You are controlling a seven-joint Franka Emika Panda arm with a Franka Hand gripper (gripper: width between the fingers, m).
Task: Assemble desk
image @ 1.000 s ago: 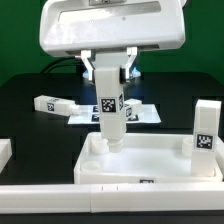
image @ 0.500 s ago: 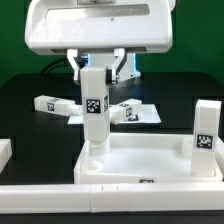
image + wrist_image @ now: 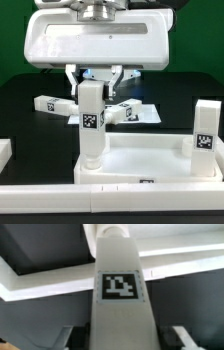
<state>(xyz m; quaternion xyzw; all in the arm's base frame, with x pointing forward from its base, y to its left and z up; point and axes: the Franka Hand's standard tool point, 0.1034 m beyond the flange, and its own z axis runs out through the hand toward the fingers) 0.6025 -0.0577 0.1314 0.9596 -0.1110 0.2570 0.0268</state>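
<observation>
In the exterior view my gripper hangs over the white tray-like tabletop and is shut on the top of a white square leg. That leg stands upright with its tag facing the camera, and its lower end is at the tabletop's corner on the exterior view's left. The wrist view looks down the same leg between my fingers; whether its foot sits in the socket is hidden. A second leg stands upright at the tabletop's right corner.
Two loose tagged legs lie on the black table behind, one on the left and one resting on the marker board. A white block sits at the left edge. A white bar runs along the front.
My gripper has carried the leg toward the exterior view's left and lower, closer to the tabletop's left corner. Nothing else has moved.
</observation>
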